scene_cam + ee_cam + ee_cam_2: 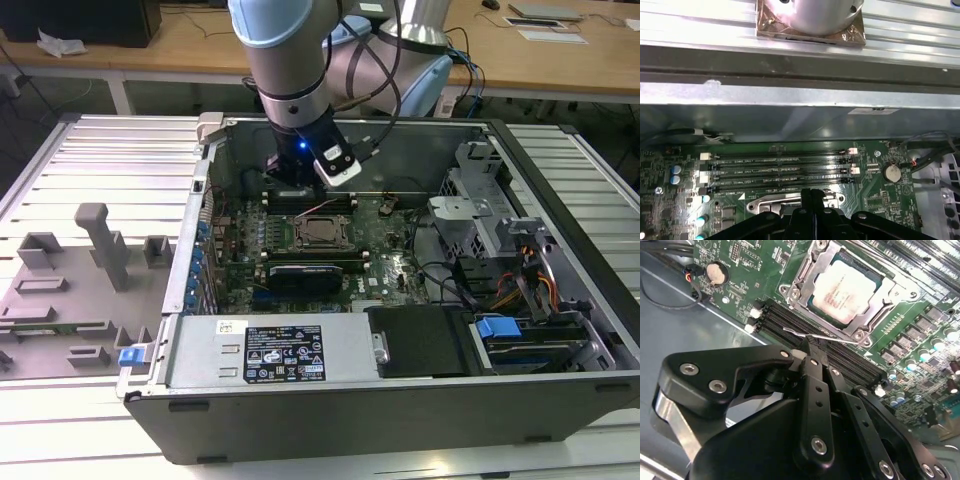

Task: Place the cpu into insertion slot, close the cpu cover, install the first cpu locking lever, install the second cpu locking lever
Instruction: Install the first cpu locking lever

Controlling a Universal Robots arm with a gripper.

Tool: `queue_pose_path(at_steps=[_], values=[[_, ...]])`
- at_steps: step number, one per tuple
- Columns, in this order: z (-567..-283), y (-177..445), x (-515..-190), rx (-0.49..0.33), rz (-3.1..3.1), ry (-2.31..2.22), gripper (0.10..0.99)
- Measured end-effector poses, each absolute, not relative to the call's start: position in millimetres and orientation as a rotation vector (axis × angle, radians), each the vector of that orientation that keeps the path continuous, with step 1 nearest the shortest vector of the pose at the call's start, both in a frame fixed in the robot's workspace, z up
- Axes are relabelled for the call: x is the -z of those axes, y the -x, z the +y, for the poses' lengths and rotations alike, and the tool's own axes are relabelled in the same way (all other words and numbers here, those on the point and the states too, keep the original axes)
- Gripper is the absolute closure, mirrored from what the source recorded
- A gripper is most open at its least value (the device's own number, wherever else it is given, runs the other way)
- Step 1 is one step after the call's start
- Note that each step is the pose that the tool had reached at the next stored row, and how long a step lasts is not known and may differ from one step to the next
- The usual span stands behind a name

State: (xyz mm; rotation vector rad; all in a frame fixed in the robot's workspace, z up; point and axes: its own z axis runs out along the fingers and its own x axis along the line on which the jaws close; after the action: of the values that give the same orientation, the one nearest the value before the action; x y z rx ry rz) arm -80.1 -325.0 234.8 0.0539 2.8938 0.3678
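- The exterior view stands off the arm, high and well back; it looks down into the open computer case, taking in the whole case and the slatted table around it.
- The second wrist view sits close behind the gripper; it looks past it, steeply down at the motherboard from near, toward the cpu.
- The first wrist view looks past the gripper from its other side, down across the memory slots and the case's wall to the slatted table.
- Both wrist views share the memory slots and the coin battery; all three share the motherboard.
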Motion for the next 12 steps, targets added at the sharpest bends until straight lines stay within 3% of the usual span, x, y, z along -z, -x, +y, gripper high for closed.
queue_pose_path(at_steps=[12], values=[[-324.6, 79.9, -223.6, -0.41, 2.882, -0.115, 0.98]])
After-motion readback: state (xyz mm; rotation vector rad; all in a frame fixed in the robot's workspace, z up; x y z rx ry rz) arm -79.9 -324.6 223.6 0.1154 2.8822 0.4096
